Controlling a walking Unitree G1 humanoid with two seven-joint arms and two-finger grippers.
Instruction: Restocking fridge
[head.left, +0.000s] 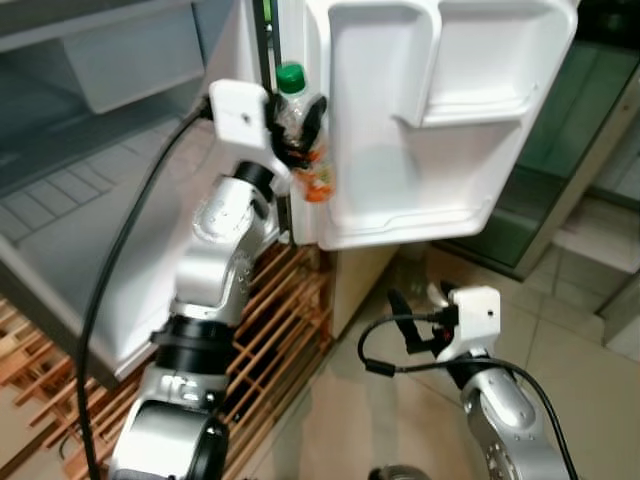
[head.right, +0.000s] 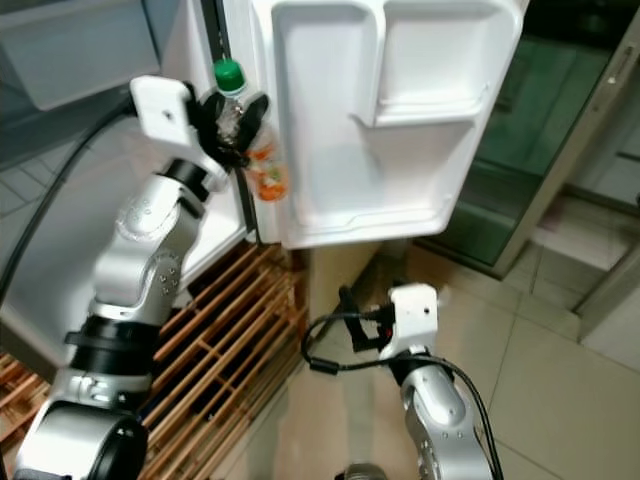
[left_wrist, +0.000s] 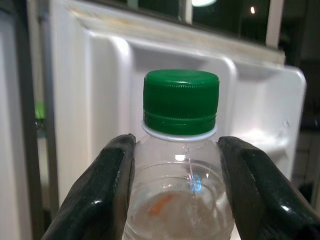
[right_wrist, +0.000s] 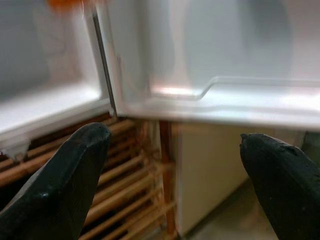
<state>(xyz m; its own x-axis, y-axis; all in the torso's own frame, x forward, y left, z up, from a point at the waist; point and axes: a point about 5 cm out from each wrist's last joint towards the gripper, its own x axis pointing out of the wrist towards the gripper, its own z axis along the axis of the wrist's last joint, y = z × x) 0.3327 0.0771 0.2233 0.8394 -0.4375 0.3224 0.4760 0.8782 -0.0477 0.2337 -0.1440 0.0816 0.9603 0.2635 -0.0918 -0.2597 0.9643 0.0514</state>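
1. You are looking at a small white fridge with its door swung wide open. The inside of the door faces you, with white shelves moulded into it.
2. Under the fridge sits a wooden slatted rack. The tan tiled floor is beside it.
3. Your left arm is raised high, near the hinge edge of the open door. A black cable runs up along it.
4. Your right arm is low, below the door, over the floor.
5. Your left gripper is squeezed tight on a clear bottle. In the left wrist view its two black fingers press both sides of the bottle, just under the cap.
6. Your right gripper holds nothing. Its fingers are spread wide apart and point toward the bottom edge of the door.
7. The bottle stands upright, just in front of the door's inner face. It has an orange label low down.
8. The bottle's cap is green.
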